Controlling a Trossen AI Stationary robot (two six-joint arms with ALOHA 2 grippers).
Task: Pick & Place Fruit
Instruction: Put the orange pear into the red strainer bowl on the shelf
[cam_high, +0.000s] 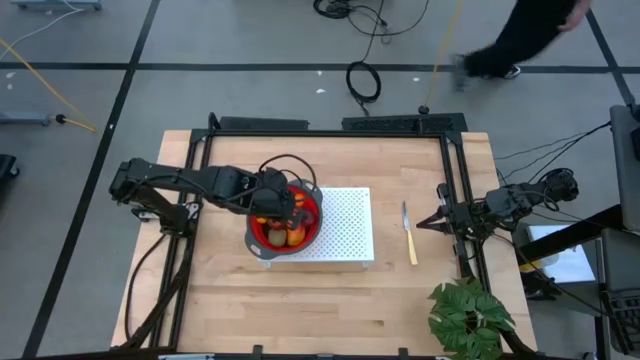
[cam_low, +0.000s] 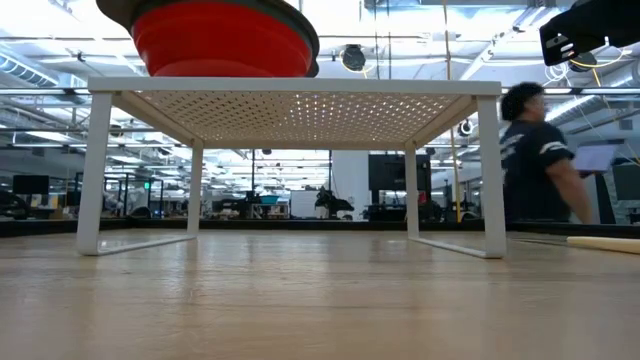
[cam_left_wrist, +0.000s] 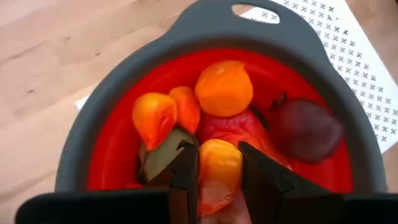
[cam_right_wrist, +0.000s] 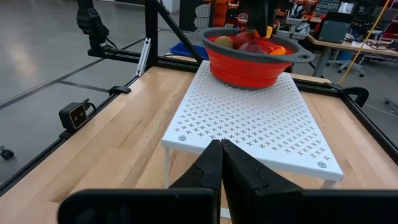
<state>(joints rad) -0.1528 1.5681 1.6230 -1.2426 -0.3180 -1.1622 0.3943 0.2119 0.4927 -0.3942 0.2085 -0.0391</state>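
Bright even overhead light, motion-blurred person (cam_low: 535, 160) behind.

One red bowl with a grey rim (cam_left_wrist: 205, 28) holds four orange fruit pieces (cam_left_wrist: 224, 87), one bright red fruit, one dark red ball (cam_left_wrist: 308, 127) and one olive-brown oval (cam_left_wrist: 163, 155).

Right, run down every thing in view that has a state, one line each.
left gripper: inside the bowl, fingers closed on an orange-yellow fruit
orange-yellow fruit: gripped, still in the bowl
red bowl: upright on the rack's left end, holding several fruit
white rack: standing on the table
right gripper: shut, empty, waiting at the table's right side
knife: lying flat on the table, right of the rack
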